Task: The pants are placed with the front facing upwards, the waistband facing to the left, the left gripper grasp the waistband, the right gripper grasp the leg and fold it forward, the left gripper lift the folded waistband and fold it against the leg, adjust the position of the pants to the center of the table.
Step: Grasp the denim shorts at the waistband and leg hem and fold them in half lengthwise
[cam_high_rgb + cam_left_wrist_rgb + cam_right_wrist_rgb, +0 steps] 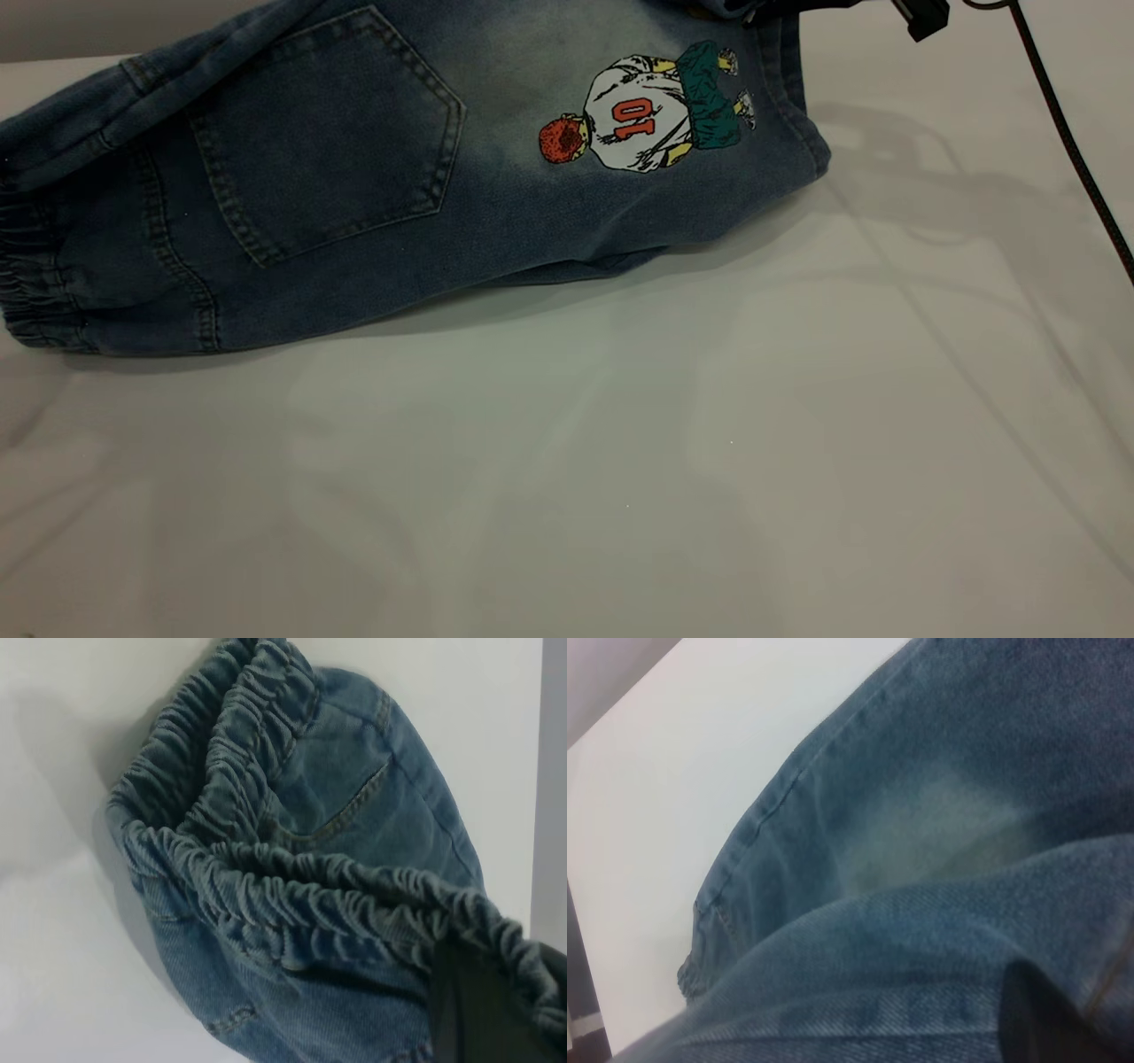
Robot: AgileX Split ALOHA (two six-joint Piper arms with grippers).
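Note:
The denim pants (372, 177) lie across the far left of the table (620, 461), folded lengthwise, with a back pocket (328, 133) facing up. The leg (709, 159) shows its basketball-player print (647, 111). Its hem rises at the top edge toward the right gripper (1050, 1019), which is shut on the leg's denim. The ruched waistband (292, 895) hangs bunched over the left gripper (492, 1010), which is shut on it. The exterior view shows only a black part of the right arm (921, 16); the left gripper is outside it.
A black cable (1072, 151) runs down the table's right side. The near half of the table is bare white surface. The table's far edge (53, 66) lies just behind the pants.

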